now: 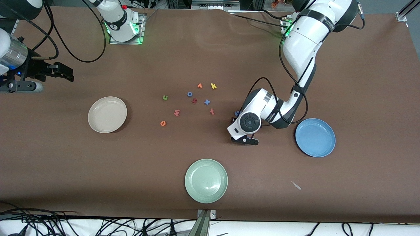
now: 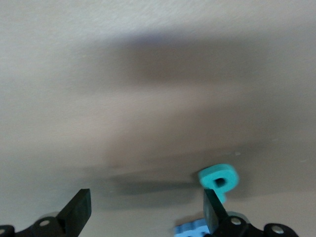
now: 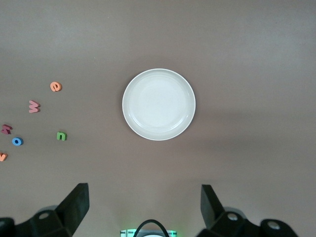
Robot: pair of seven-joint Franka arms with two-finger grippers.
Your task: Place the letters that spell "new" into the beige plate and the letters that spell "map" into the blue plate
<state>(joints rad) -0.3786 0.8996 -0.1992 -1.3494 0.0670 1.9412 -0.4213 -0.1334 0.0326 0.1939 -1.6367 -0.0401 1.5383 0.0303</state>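
You had the left gripper point(image 2: 143, 215) low over the table among the letters, toward the left arm's end of the cluster, its jaws spread wide and gripping nothing. From its wrist camera the teal p point(image 2: 219, 180) lay on the cloth just beside one finger point(image 2: 213, 212), with a blue letter point(image 2: 191, 230) partly hidden under that finger; whether either touched it I could not tell.

You kept the right gripper point(image 3: 143, 207) waiting high over the table's edge at the right arm's end, jaws equally wide and empty, looking down on the beige plate point(image 1: 107, 114).

From the beige plate, the orange e point(image 1: 163, 123) sat at about 3 o'clock, the salmon w point(image 1: 177, 112) just past it, and the green n point(image 1: 165, 97) at about 2 o'clock.

The blue plate point(image 1: 315, 137) lay bare at 4 o'clock from the left gripper. I could not find the yellow a.
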